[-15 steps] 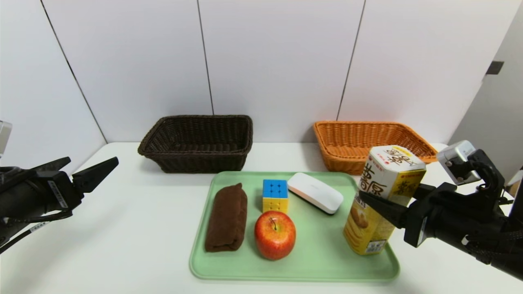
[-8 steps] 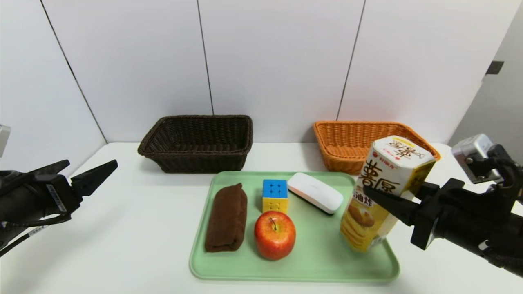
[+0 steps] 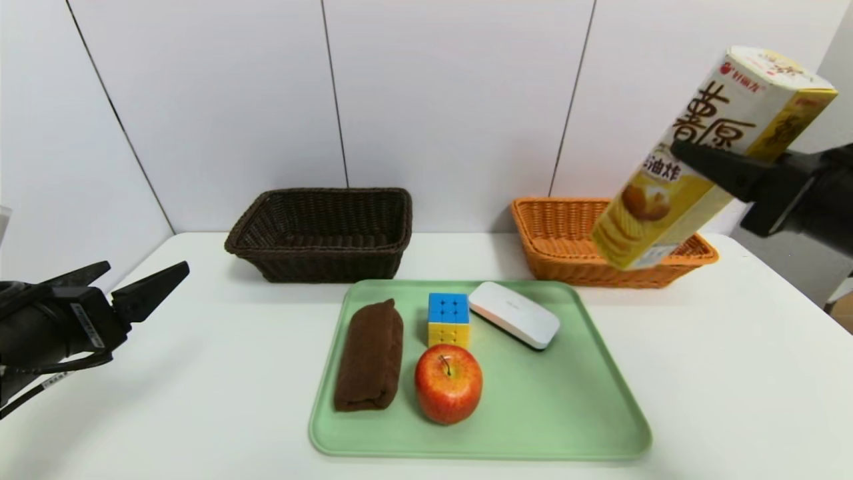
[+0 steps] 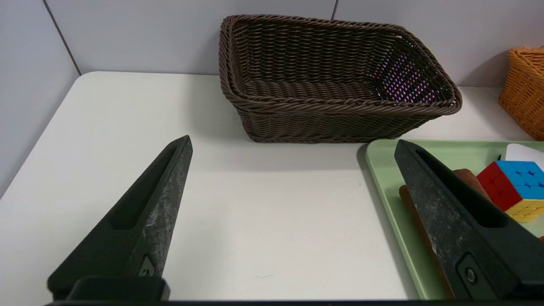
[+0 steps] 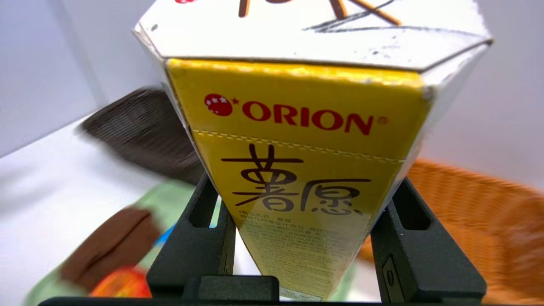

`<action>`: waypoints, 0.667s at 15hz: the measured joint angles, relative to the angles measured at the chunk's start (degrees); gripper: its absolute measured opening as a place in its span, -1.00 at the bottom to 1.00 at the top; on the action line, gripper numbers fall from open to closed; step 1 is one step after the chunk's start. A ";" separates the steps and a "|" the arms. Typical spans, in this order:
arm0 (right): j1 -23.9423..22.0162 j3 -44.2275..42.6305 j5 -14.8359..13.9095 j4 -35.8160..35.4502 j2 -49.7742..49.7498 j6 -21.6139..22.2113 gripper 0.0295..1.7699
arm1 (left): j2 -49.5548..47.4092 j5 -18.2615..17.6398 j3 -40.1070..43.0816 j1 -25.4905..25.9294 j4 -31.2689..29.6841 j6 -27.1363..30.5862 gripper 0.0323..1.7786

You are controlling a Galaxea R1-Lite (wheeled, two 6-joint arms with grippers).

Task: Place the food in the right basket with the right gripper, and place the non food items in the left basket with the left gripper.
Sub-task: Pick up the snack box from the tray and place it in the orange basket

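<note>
Since the right tool (image 3: 723,173) is pinching the snack box (image 3: 706,160) tilted toward seven o'clock, try straightening it before lowering into the orange basket (image 3: 616,273).

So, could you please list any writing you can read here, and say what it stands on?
"ORION", snack box, yellow side
"薯愿", same side
"好丽友", box's white part
"油炸", box front; characters beside it partly hidden
Fine print on the yellow side: too small to read
</note>
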 joint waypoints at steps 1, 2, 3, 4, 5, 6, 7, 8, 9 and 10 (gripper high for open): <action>-3.63 -3.17 0.69 0.02 2.40 -0.11 -0.06 | -0.09 0.02 0.05 0.02 0.00 -0.02 0.90; -6.03 -5.77 1.07 0.06 4.74 -0.45 -0.06 | -0.11 0.00 0.05 0.02 0.00 0.02 0.90; -8.44 -9.24 1.35 0.11 8.00 -1.19 -0.06 | -0.11 0.02 0.02 0.02 0.00 0.02 0.90; -9.97 -12.31 1.40 0.17 10.84 -1.76 -0.06 | -0.11 0.02 -0.04 0.02 -0.06 0.00 0.90; -11.24 -15.74 1.41 0.34 14.14 -2.26 -0.06 | -0.11 -0.02 -0.09 0.02 -0.09 -0.02 0.90; -12.24 -19.41 1.35 0.87 17.94 -2.89 -0.06 | -0.11 -0.02 -0.12 0.02 -0.09 -0.02 0.90; -13.01 -22.77 1.27 1.66 21.61 -3.71 -0.06 | -0.11 0.02 -0.17 0.02 -0.15 -0.06 0.90; -13.62 -25.66 1.16 2.23 25.06 -4.46 -0.06 | -0.11 0.02 -0.28 0.02 -0.15 -0.15 0.90; -14.34 -28.67 0.96 2.66 29.09 -5.29 -0.06 | -0.11 0.02 -0.48 0.02 -0.15 -0.55 0.90; -15.07 -31.04 0.61 2.93 32.70 -5.97 -0.06 | -0.11 0.02 -0.69 0.02 -0.17 -0.99 0.90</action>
